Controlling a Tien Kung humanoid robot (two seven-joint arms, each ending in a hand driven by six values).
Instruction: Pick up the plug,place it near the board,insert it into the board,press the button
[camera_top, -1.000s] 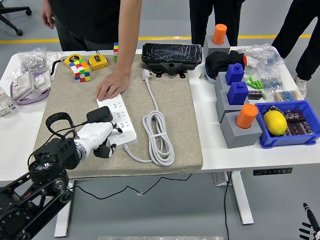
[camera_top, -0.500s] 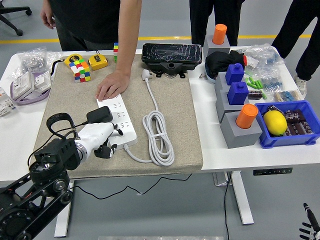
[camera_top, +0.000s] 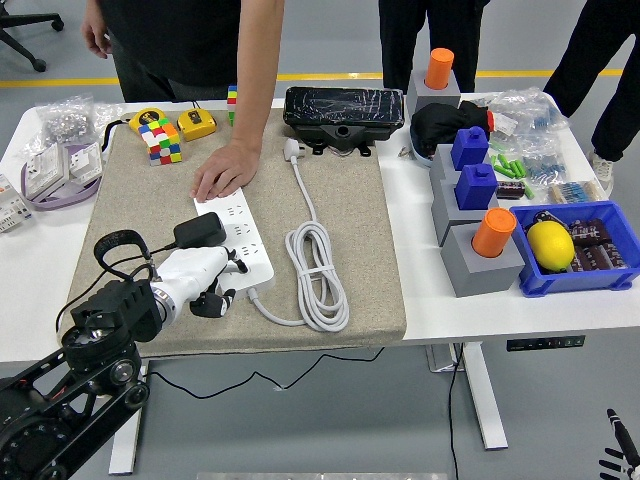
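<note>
Left hand (camera_top: 205, 280) curled, empty, touching power strip (camera_top: 237, 243), lemon (camera_top: 550, 245) in blue bin (camera_top: 600, 275)

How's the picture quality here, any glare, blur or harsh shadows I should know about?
Head view: lighting is even and soft, with only faint shadows under the coiled cable. The glossy black box shows streaky reflections. The power strip stays sharp, and so does the left hand. Straight table edges bow slightly, suggesting mild wide-angle distortion.

One head view only, set high on the robot's side of the white table (camera_top: 450, 310), facing forward and down; the table's near edge runs low in frame, floor beyond its far edge
</note>
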